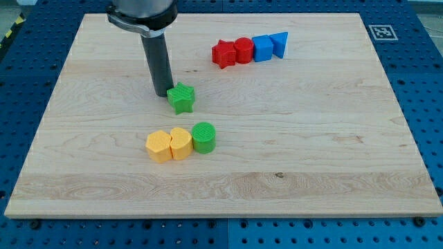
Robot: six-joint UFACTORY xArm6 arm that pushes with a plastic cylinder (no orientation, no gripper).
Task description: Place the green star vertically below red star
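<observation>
My tip (164, 93) (a bare rod, no pincer to clench or release) touches the green star (181, 98) just to its right; the red star (223, 54) lies farther up-right on the worktop (311, 152).

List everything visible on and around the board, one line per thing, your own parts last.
green star block: 1, green, left of board centre
red star block: 1, red, left end of the top row
red cylinder block: 1, red, touching the red star's right
blue cube block: 1, blue, right of that
blue triangular block: 1, blue, row's right end
yellow blocks: 2, yellow, side by side, lower left of centre
green cylinder block: 1, green, against their right
wooden board: 1, light wood
my tip: 1, dark rod, at the green star's left edge
</observation>
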